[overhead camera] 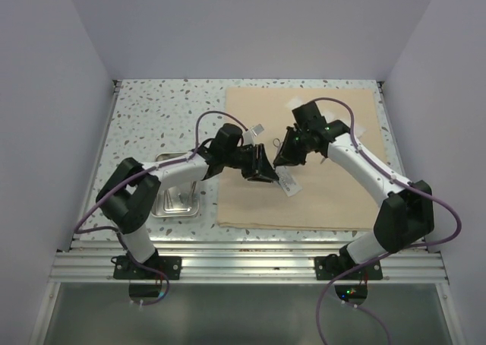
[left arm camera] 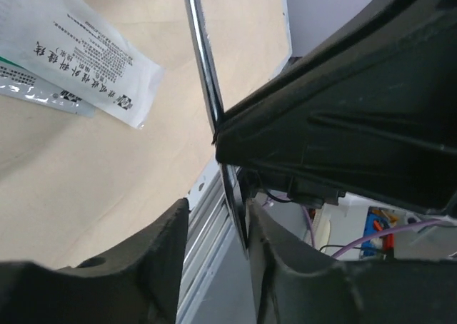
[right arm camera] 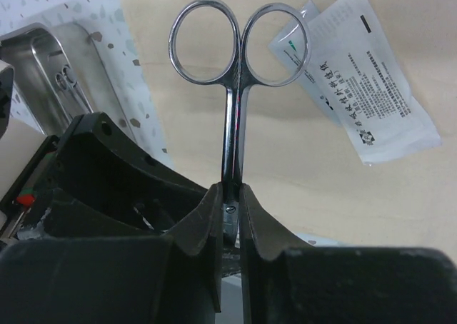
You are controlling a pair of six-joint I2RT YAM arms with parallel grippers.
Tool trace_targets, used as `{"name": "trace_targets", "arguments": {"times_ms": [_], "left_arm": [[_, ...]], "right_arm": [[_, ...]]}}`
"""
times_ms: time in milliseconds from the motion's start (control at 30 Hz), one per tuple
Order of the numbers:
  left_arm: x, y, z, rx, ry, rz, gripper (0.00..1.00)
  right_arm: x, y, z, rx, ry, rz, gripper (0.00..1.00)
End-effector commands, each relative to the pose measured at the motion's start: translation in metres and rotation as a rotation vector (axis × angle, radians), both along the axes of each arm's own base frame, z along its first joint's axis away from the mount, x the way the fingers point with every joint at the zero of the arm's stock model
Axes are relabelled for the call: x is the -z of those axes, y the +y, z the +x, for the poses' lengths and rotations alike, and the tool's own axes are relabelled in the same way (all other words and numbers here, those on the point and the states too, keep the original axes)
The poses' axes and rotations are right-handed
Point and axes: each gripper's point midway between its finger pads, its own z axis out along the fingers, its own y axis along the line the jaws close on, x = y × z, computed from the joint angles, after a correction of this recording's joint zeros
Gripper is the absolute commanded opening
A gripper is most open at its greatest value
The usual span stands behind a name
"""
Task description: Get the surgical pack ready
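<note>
Plain pale walls [overhead camera: 76, 94] on three sides, even diffuse light. Table [overhead camera: 152, 117] top white with dark speckles. Ribbed metal rail [overhead camera: 250, 265] along near edge; glossy grey panel [overhead camera: 243, 314] below it.

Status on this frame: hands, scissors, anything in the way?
Right hand shut on scissors, over cloth. Left hand open, straddling the blades. Nothing blocking; packets lie on cloth.

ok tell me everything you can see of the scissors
Shiny steel scissors with two round finger loops, blades closed. The right tool clamps them at the pivot screw, loops pointing away from the wrist, above the beige cloth. The blade end passes between the parted fingers of the left tool.
</note>
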Motion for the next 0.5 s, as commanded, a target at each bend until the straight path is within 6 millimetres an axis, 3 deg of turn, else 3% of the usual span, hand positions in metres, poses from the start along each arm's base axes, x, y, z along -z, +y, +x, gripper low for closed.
{"name": "trace_targets", "arguments": {"times_ms": [0, 67, 133, 200, 233, 333, 367, 400, 467], "left_arm": [[-0.026, -0.014, 0.011, 0.022, -0.064, -0.080, 0.38], [-0.027, -0.015, 0.013, 0.025, -0.065, -0.084, 0.23], [-0.019, -0.010, 0.017, 0.010, -0.054, -0.059, 0.00], [-0.014, 0.004, 0.021, -0.025, -0.046, -0.041, 0.00], [-0.012, 0.011, 0.024, -0.041, -0.056, -0.028, 0.00], [0.003, 0.053, 0.030, -0.121, -0.061, 0.088, 0.00], [0.009, 0.067, 0.030, -0.143, -0.055, 0.136, 0.00], [0.017, 0.096, 0.031, -0.187, -0.059, 0.228, 0.00], [0.023, 0.126, 0.029, -0.231, -0.076, 0.327, 0.00]], "right_arm": [[-0.028, 0.014, 0.001, -0.017, -0.056, 0.067, 0.00], [-0.026, 0.015, 0.000, -0.019, -0.050, 0.067, 0.00], [-0.024, 0.017, 0.001, -0.025, -0.048, 0.068, 0.00], [-0.022, 0.017, 0.003, -0.034, -0.042, 0.053, 0.03], [-0.021, 0.015, 0.005, -0.031, -0.042, 0.039, 0.25], [-0.020, 0.007, 0.018, -0.034, -0.062, -0.033, 0.54], [-0.019, 0.000, 0.020, -0.049, -0.065, -0.073, 0.59], [-0.021, -0.006, 0.032, -0.038, -0.083, -0.113, 0.62], [-0.025, -0.020, 0.045, -0.039, -0.104, -0.161, 0.66]]}}
